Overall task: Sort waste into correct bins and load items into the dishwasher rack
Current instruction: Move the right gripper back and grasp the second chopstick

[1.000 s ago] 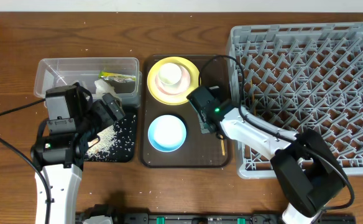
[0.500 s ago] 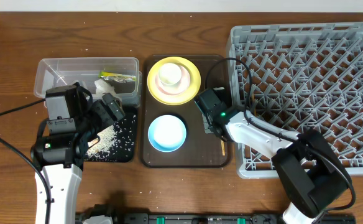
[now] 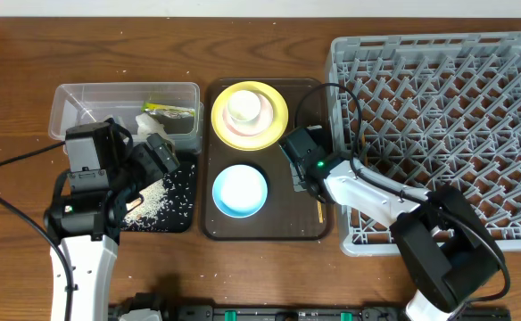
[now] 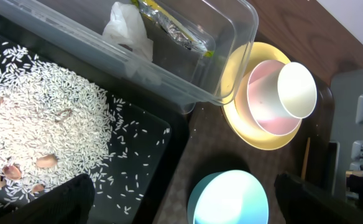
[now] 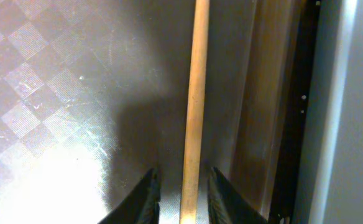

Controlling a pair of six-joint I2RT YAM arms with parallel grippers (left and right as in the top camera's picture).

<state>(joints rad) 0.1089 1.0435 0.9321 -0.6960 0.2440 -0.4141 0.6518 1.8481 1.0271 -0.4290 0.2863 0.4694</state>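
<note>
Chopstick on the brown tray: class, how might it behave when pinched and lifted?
The chopstick looks like thin, straight wood: probably stiff and light. Its smooth, narrow shaft may roll or slip between the right hand's fingers. Lying flat on the tray, it may skid when nudged.

Chopstick (image 5: 194,93): both ends leave the right wrist view; overhead, the arm (image 3: 368,192) hides most of it. Rack (image 3: 439,116): right side cut off.

My right gripper (image 5: 184,198) is at the chopstick (image 5: 195,93), its jaws narrowing.
</note>
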